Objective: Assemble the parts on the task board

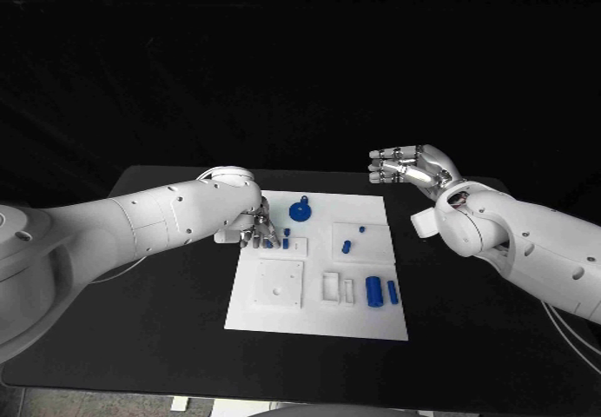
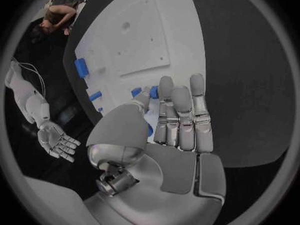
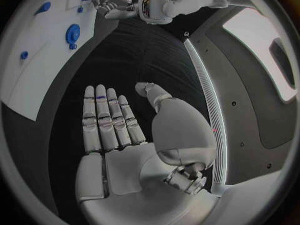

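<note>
Fingers [image 2: 181,115] of the left hand [image 1: 257,228] are held bent over the far-left part of the white rectangular task board [image 1: 313,308], holding nothing; whether the tips touch the small blue parts [image 1: 286,239] beneath cannot be told. Right hand [image 1: 413,165] hangs above the black bench [image 1: 163,313], fingers [image 3: 106,120] straight, empty. Blue cylinder [image 1: 373,290] lies on the board beside a white recessed block [image 1: 331,287].

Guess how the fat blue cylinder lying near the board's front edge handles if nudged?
The blue cylinder lies on its side on the task board, so it would probably roll if pushed sideways. It looks like smooth rigid plastic: likely light, stiff and somewhat slippery.
</note>
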